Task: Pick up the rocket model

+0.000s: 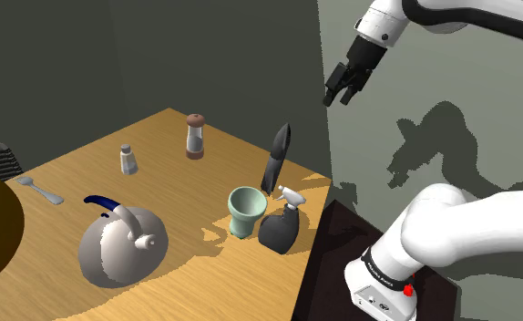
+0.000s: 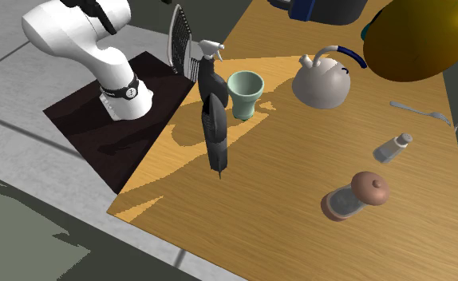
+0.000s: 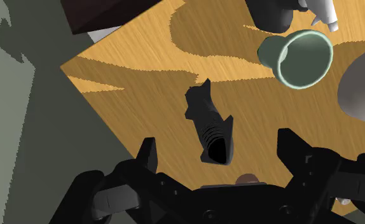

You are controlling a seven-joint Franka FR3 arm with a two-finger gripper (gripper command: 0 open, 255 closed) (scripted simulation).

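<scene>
Spread gripper [image 1: 338,97] high above the dark rocket model [image 1: 276,160].
Its base seems partly hidden behind the spray bottle [image 1: 281,226] nozzle.

You have a wood-grain bench [image 1: 173,146] carrying a dark rocket model [image 1: 277,157], upright near the edge by the stand. A pale green cup [image 1: 245,210] sits just beside a dark spray bottle [image 1: 281,223], with a grey kettle [image 1: 121,242] nearby. Farther along you will find a spoon [image 1: 39,190], a small shaker [image 1: 128,160] and a brown-capped grinder [image 1: 195,136], each standing apart.
</scene>
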